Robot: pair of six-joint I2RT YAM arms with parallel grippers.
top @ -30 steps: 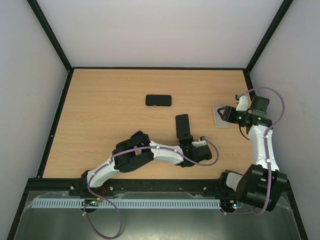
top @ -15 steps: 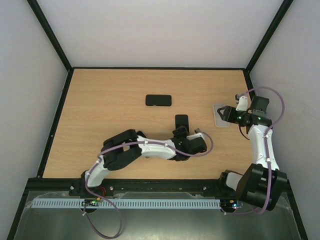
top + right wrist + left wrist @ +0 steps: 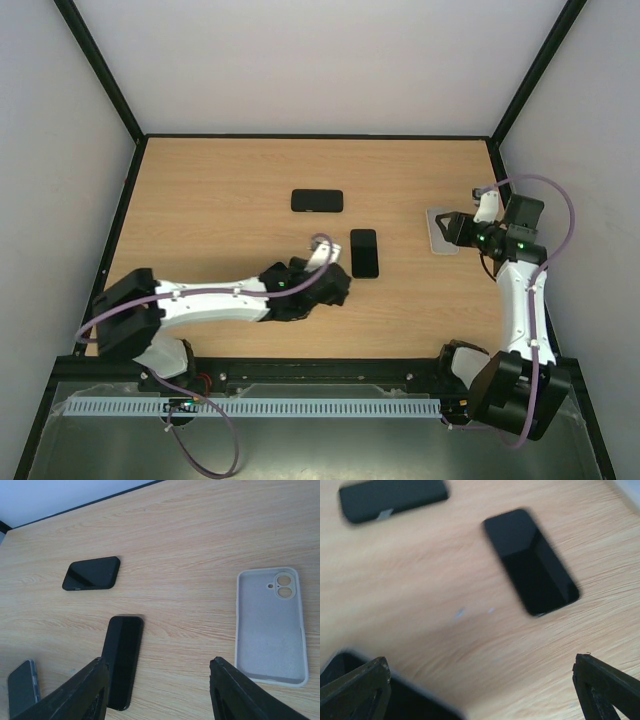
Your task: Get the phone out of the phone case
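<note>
your left gripper (image 3: pixel 480 662) gapes wide, gripping nothing, near the phone (image 3: pixel 364 252) mid-desk (image 3: pixel 220 200) — right gripper (image 3: pixel 159 666) parted, empty, by the grey case (image 3: pixel 270 630), hollow up and bare — phone case (image 3: pixel 92 573) empty.

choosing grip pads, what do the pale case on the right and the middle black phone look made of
Pale grey case: probably silicone or soft plastic, matte, no glare, grainy inside. Middle black phone: glossy face, likely glass; the left wrist view shows a sharp-edged reflection across it.
</note>
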